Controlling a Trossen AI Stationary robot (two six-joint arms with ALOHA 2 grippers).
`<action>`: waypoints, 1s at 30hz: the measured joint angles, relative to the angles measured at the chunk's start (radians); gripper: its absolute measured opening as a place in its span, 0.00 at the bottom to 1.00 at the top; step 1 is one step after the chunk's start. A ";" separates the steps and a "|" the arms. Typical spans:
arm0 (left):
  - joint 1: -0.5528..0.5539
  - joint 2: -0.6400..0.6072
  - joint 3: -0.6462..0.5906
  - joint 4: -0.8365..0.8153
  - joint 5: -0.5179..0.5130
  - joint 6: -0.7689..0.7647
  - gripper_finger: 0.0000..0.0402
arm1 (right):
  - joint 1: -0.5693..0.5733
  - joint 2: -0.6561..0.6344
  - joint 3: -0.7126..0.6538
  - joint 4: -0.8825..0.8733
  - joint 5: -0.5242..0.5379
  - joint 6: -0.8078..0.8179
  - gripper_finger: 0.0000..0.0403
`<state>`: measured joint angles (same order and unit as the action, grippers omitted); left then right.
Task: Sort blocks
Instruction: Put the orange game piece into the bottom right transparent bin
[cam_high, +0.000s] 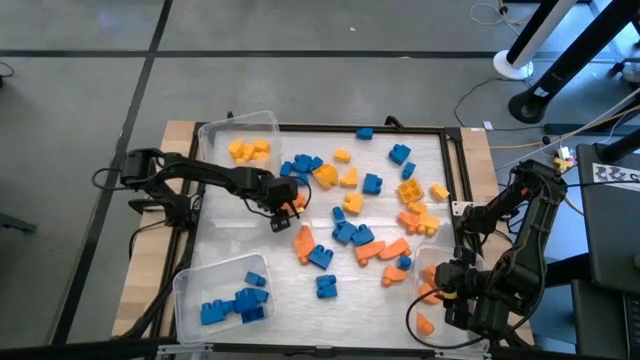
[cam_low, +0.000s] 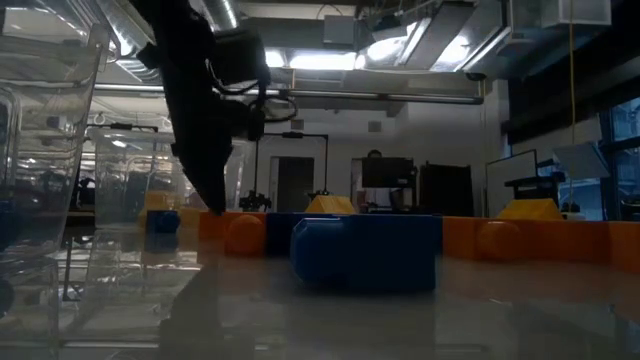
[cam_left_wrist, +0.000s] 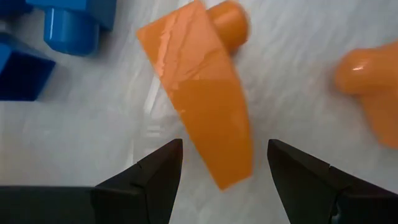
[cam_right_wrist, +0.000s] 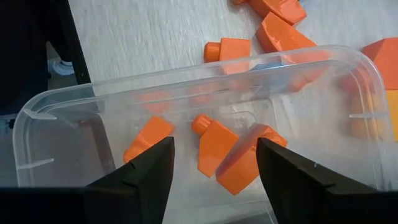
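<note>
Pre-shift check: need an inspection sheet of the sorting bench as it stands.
Surface: pale table top, dark framed, on a wooden base.
Job's things: loose blue, orange and yellow blocks mid-table; yellow blocks in the far-left bin, blue in the near-left bin, orange in the near-right bin.
Clutter: nothing seen.
Grippers: left gripper open, straddling an orange wedge block; right gripper open above the near-right bin.
Cables: leads on the floor, far right.
Surroundings: grey floor, stand bases; no person seen.

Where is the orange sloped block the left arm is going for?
In the left wrist view the orange sloped block lies on the table between the open left gripper's fingers, with blue blocks beside it.
</note>
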<state>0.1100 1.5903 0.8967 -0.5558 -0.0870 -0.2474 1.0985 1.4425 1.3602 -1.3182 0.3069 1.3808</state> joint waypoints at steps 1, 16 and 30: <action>0.001 0.011 0.000 0.001 -0.003 0.000 0.56 | 0.000 0.000 0.000 0.000 0.000 0.000 0.56; 0.002 0.089 0.000 0.048 -0.007 0.049 0.49 | 0.000 0.000 0.000 0.020 0.095 -0.036 0.56; 0.002 0.084 0.000 0.049 -0.007 0.063 0.24 | -0.011 0.000 0.000 0.118 0.387 -0.160 0.56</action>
<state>0.1123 1.6746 0.8967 -0.5073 -0.0944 -0.1844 1.0878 1.4425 1.3602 -1.1999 0.6934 1.2210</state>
